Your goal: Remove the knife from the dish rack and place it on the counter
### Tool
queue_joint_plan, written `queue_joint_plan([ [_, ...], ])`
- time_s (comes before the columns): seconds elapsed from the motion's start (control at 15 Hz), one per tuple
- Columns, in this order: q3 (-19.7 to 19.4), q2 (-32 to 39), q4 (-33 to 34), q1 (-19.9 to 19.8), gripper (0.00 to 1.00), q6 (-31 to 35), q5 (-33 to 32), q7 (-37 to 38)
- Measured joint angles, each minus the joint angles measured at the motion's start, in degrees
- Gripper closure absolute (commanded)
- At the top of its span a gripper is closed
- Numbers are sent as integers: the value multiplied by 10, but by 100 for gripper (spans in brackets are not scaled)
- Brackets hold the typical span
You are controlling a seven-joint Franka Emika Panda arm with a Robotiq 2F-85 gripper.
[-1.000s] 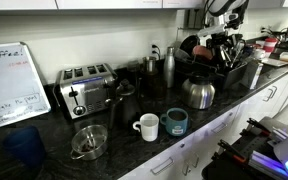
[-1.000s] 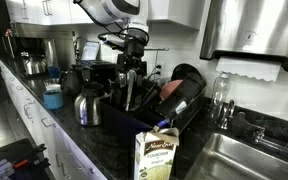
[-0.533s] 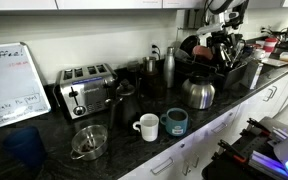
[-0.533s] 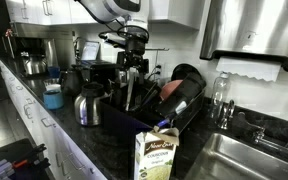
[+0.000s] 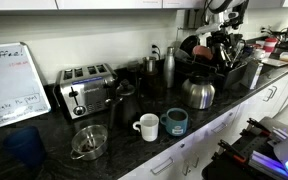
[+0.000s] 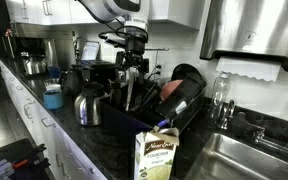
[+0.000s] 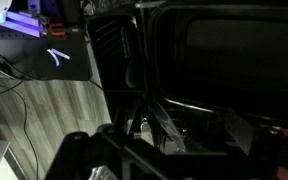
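The black dish rack (image 5: 236, 70) stands on the dark speckled counter (image 5: 119, 150) and shows in both exterior views (image 6: 176, 112), full of dark dishes and utensils. My gripper (image 6: 131, 70) hangs straight down over the rack's utensil end, fingertips just above the upright utensils; it also shows in an exterior view (image 5: 222, 45). In the wrist view a slim shiny blade, the knife (image 7: 162, 125), slants up between my dark fingers (image 7: 159, 152), which look apart. I can pick out the knife in one exterior view.
A chrome toaster (image 5: 87, 88), a steel kettle (image 5: 198, 92), two mugs (image 5: 147, 126) and a metal strainer (image 5: 88, 141) stand on the counter. A carton (image 6: 157, 155) stands at the rack's near end, beside the sink (image 6: 246, 155).
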Motion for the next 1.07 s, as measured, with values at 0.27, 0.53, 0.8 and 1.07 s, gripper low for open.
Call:
queue_joint_plan([
  [0.27, -1, 0, 0, 0, 35, 1, 0, 5],
  [0.53, -5, 1, 0, 0, 63, 1, 0, 19],
  [0.8, -13, 3, 2, 0, 91, 1, 0, 25],
  [1.07, -19, 3, 6, 0, 98, -13, 0, 25],
])
